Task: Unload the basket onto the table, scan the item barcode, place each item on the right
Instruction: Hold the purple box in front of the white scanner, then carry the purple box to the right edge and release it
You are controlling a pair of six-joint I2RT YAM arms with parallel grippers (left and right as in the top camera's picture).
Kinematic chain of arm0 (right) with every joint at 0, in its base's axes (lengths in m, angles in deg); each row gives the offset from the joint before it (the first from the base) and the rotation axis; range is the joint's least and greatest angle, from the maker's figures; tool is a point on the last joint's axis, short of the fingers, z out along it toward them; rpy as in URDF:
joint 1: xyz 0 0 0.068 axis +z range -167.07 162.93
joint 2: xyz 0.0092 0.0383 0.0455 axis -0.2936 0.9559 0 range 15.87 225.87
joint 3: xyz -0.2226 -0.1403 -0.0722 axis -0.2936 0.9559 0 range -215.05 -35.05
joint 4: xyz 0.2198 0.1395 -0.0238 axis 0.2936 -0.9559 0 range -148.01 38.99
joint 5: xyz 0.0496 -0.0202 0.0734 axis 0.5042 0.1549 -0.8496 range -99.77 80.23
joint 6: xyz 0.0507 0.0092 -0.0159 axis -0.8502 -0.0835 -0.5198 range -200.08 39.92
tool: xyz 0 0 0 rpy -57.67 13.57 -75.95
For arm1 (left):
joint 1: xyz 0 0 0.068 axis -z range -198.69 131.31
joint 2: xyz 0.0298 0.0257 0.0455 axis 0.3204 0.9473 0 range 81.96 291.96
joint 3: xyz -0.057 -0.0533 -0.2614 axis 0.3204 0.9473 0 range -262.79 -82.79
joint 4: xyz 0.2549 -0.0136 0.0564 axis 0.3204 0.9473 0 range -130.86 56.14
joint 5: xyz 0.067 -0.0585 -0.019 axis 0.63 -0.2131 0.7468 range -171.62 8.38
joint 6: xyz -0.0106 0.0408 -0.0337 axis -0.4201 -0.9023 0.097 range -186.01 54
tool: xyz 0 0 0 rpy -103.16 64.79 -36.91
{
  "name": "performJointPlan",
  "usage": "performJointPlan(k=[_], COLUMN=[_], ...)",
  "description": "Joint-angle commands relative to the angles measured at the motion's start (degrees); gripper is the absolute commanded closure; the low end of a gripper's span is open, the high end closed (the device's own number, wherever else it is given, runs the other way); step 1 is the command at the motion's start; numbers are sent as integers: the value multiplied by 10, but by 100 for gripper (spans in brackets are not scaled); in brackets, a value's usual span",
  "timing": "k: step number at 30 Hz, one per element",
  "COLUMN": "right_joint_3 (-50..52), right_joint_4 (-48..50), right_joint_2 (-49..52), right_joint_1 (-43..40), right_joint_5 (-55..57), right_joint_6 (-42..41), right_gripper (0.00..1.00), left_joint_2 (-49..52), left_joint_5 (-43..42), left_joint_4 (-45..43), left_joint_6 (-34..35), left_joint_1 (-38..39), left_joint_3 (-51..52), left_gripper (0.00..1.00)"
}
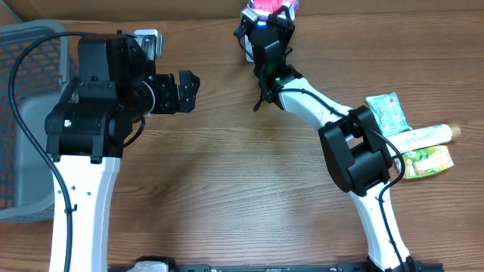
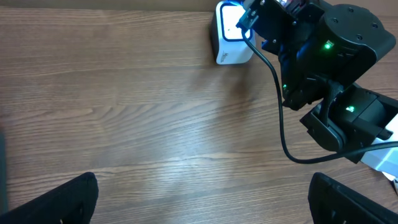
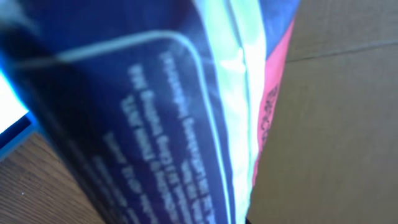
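The item, a blue and pink printed pouch [image 1: 270,7], is at the far edge of the table with my right gripper [image 1: 268,23] shut on it. In the right wrist view the pouch [image 3: 155,112] fills most of the frame, blurred and very close, and hides the fingers. Beside it, the white scanner box [image 2: 231,34] sits on the table with a blue glow, partly covered by the right arm [image 2: 329,74]. I cannot make out the barcode. My left gripper [image 1: 193,92] hangs open over bare wood at centre left, its fingers [image 2: 81,193] wide apart.
A grey basket [image 1: 23,113] stands at the left edge. At the right lie a green packet [image 1: 387,112], a white tube [image 1: 423,136] and a yellow-green packet [image 1: 427,161]. A cardboard wall [image 3: 336,93] runs along the back.
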Motion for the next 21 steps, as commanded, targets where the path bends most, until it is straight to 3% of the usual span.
performJointPlan(k=[1, 5, 9, 15, 16, 18, 20, 21], right_joint_3=[-10, -10, -10, -10, -10, -10, -10, -10], right_joint_4=[17, 5, -99, -341, -422, -556, -696, -734], right_joint_2=[-14, -61, -142, -295, -327, -373, -416, -426], right_joint_1=[3, 9, 20, 60, 68, 71, 55, 40], right_joint_5=[24, 57, 66, 98, 88, 37, -100, -157], right_joint_6=[-4, -53, -166, -466, -546, -684, -845, -889], right_gripper=[96, 96, 96, 96, 96, 96, 96, 96], left_joint_2=[2, 2, 2, 2, 2, 2, 2, 2], left_joint_5=[4, 4, 3, 4, 4, 4, 4, 4], left_joint_4=[-2, -2, -2, -2, -2, -2, -2, -2], left_joint_6=[8, 8, 8, 8, 8, 8, 8, 8], left_joint_1=[-2, -2, -2, -2, -2, -2, -2, -2], left_joint_3=[-7, -7, -7, -7, -7, -7, -7, -7], left_gripper=[0, 0, 1, 0, 0, 0, 1, 1])
